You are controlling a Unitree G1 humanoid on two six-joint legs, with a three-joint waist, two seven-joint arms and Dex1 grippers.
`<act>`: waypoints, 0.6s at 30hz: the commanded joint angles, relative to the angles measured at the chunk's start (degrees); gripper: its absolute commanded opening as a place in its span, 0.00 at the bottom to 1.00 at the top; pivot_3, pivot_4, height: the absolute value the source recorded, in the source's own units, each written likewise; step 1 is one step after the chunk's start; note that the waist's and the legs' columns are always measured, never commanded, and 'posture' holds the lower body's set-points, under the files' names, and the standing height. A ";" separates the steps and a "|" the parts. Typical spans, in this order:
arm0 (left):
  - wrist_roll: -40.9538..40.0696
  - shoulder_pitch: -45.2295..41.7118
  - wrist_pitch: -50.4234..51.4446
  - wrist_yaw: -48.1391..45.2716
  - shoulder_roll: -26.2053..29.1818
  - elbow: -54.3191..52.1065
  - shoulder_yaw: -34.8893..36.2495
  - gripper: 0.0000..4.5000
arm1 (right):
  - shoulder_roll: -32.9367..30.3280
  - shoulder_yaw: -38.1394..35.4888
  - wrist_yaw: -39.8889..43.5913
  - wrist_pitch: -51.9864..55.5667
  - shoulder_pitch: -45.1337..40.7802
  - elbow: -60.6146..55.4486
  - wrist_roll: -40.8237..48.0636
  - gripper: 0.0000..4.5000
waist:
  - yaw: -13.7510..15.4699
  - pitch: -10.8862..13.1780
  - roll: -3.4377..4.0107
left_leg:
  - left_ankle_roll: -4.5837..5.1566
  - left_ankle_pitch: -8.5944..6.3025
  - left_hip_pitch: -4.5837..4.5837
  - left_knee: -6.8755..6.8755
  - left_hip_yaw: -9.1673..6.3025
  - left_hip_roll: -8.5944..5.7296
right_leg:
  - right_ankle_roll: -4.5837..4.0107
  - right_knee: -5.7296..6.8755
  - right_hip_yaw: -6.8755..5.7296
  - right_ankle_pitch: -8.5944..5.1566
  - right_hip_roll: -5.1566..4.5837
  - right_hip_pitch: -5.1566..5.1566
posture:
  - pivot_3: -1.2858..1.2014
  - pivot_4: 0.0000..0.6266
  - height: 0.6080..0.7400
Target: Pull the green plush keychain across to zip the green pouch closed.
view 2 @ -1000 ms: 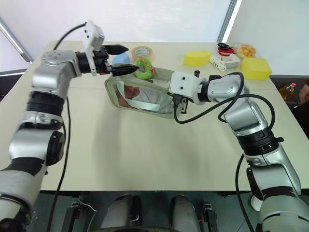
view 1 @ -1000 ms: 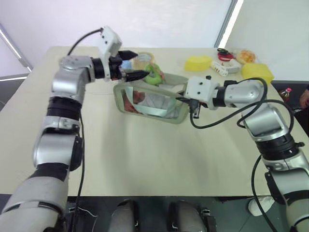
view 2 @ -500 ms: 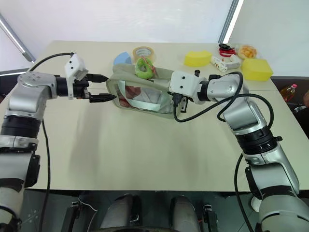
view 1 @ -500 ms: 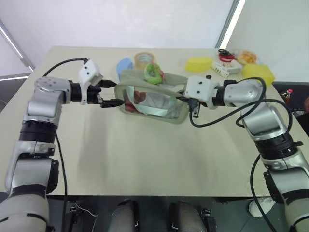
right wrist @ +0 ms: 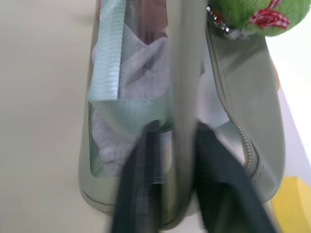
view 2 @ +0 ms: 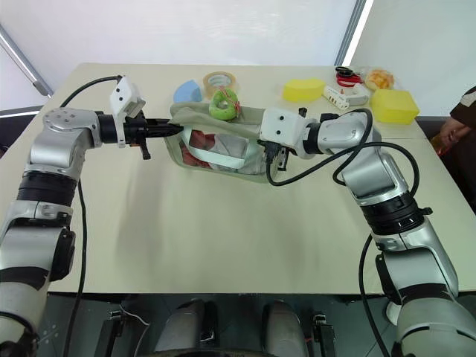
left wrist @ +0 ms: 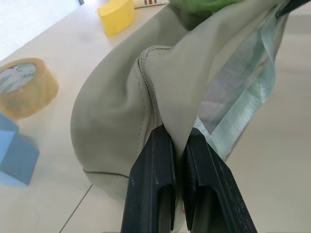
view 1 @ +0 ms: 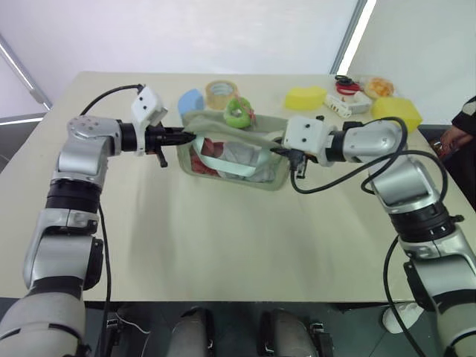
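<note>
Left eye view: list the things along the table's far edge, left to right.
Blue block → tape roll → yellow sponge → white item → second yellow sponge.

The near half of the desk [view 1: 223, 245] in front of the green pouch [view 1: 245, 167] is open for passage. Behind the pouch, a blue block [view 1: 190, 100] and tape roll [view 1: 222, 92] stand close by. Yellow blocks [view 1: 305, 97] and small items occupy the far right corner, where a person [view 1: 461, 126] stands at the desk edge.
</note>
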 commanded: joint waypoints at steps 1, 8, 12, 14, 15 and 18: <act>-0.72 -0.09 0.52 -0.63 0.96 -3.00 0.79 0.00 | -1.95 -3.29 1.28 1.43 -4.07 0.32 1.44 0.60 | 0.07 0.00 0.00 | 0.00 0.00 0.00 0.00 0.00 0.00 | 0.00 0.00 0.00 0.00 0.00 0.00 | 0.52 0.24 1.00; -0.58 0.38 1.14 -0.66 1.19 -4.16 0.89 0.00 | 1.71 -5.98 2.24 7.43 -12.67 1.89 7.82 0.70 | -0.06 0.01 0.02 | 0.00 0.00 -0.02 0.00 0.00 0.01 | 0.00 0.02 0.00 0.00 0.00 -0.05 | 0.52 0.24 1.00; -0.47 0.27 1.00 -0.53 1.16 -4.09 0.83 0.00 | 6.45 -4.42 -0.45 5.78 -14.82 5.82 7.09 0.70 | 0.00 0.01 0.01 | 0.00 0.00 -0.02 0.00 0.01 0.00 | 0.00 0.13 0.00 0.00 0.00 -0.05 | 0.52 0.24 1.00; -0.48 0.22 0.98 -0.45 1.09 -4.04 0.83 0.00 | 8.88 -3.72 -1.21 5.50 -14.86 6.88 7.24 0.70 | 0.02 0.01 0.02 | 0.00 0.00 -0.04 0.00 0.01 0.00 | 0.00 0.12 0.00 0.00 0.00 -0.04 | 0.52 0.24 1.00; -0.53 0.33 1.02 -0.41 1.08 -4.19 0.85 0.00 | 10.61 -3.23 -2.38 5.42 -14.74 7.83 6.96 0.70 | 0.01 0.01 0.02 | 0.00 0.00 -0.06 0.00 0.02 0.00 | 0.00 0.13 0.00 0.00 -0.01 -0.07 | 0.52 0.24 1.00; -0.60 0.60 1.17 -0.25 1.00 -4.68 0.83 0.00 | 12.95 -2.37 -3.76 5.31 -14.12 9.33 6.64 0.70 | -0.05 0.01 0.02 | 0.00 0.00 -0.06 0.00 0.01 0.00 | 0.00 0.18 0.00 0.00 -0.01 -0.10 | 0.52 0.24 1.00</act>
